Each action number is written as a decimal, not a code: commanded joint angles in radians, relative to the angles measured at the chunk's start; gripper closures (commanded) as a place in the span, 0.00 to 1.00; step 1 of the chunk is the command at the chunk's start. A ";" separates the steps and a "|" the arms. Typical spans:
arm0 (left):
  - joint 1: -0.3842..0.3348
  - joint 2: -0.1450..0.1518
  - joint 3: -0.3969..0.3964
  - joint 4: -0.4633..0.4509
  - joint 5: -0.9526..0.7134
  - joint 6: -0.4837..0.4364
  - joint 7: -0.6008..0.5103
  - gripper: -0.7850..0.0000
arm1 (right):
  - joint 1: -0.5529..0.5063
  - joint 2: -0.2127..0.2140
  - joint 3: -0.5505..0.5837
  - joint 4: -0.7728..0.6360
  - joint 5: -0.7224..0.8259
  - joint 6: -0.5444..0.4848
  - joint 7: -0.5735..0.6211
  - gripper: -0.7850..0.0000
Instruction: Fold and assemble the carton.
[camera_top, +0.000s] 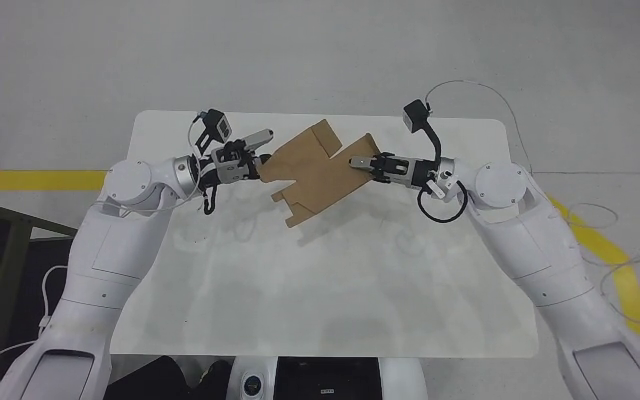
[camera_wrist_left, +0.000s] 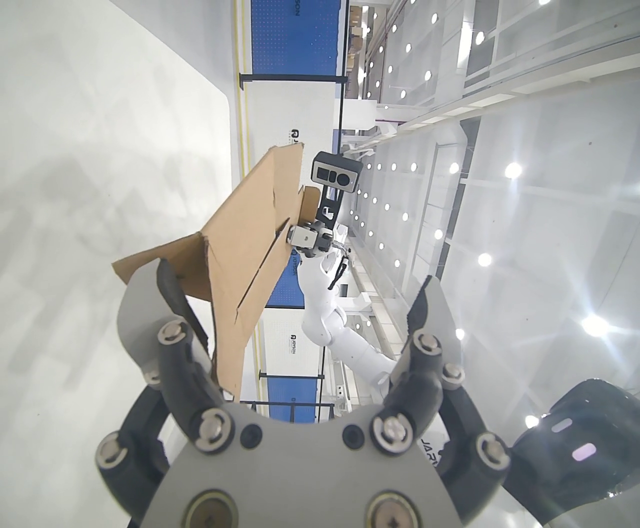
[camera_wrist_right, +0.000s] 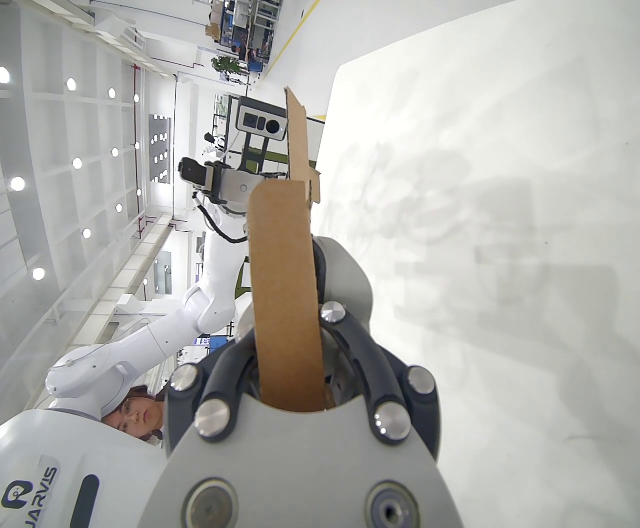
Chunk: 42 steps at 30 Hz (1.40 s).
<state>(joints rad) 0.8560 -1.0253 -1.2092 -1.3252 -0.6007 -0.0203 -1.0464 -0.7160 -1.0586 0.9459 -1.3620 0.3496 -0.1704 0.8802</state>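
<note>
A flat brown carton (camera_top: 318, 172) of corrugated cardboard hangs tilted above the back middle of the white table (camera_top: 320, 300). My right gripper (camera_top: 357, 163) is shut on the carton's right edge; in the right wrist view a cardboard panel (camera_wrist_right: 282, 280) runs between its fingers (camera_wrist_right: 350, 280). My left gripper (camera_top: 264, 152) stands open at the carton's left corner. In the left wrist view the carton (camera_wrist_left: 245, 240) lies close beside one of the spread fingers (camera_wrist_left: 150, 290), with my left gripper (camera_wrist_left: 295, 272) not closed on it. The right gripper (camera_wrist_left: 302, 237) shows at the carton's far edge.
Bare tabletop (camera_top: 330, 290) lies below and in front of the carton. The table's back edge is close behind both grippers. A yellow floor line (camera_top: 45, 180) runs past the table on the left.
</note>
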 joint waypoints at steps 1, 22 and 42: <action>0.000 -0.001 0.001 0.002 -0.003 0.002 -0.004 0.55 | -0.001 -0.001 0.003 -0.002 -0.002 0.002 0.001 1.00; -0.017 -0.005 0.033 0.054 0.088 0.013 -0.018 0.84 | -0.010 -0.012 0.024 -0.003 -0.038 0.027 0.012 1.00; -0.019 -0.005 0.028 0.028 0.109 -0.019 -0.040 1.00 | -0.032 -0.012 0.077 0.006 -0.066 0.038 0.010 0.00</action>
<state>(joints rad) 0.8366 -1.0319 -1.1771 -1.2951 -0.5019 -0.0272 -1.0856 -0.7438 -1.0734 1.0092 -1.3555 0.2888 -0.1299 0.8916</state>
